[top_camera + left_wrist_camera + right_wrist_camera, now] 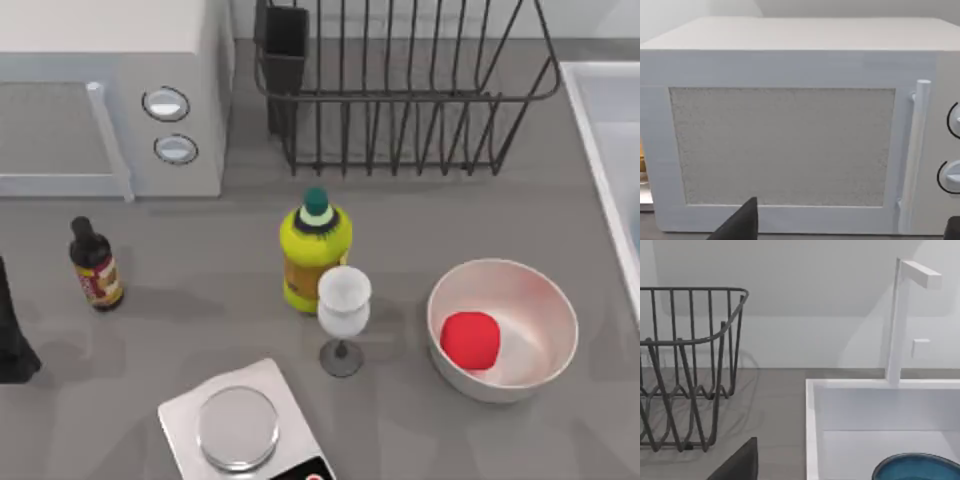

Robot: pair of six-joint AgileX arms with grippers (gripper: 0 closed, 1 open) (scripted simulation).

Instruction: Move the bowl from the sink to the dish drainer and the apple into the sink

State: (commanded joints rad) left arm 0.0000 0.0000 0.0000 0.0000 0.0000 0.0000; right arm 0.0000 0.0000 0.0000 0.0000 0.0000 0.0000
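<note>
The drainer (400, 90) stands empty at the table's far edge, the sink (600, 150) at its right edge. The bowl (917, 467) sits in the sink; the apple (470, 338) rests in a white bowl (545, 300) near the front. Whether either gripper is spread, I cannot tell. The right arm should come down squarely over the bowl's rim.

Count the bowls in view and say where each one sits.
2. The white bowl stands on the table's right side with the apple inside. The teal-blue bowl lies in the sink; more may be hidden there.
</note>
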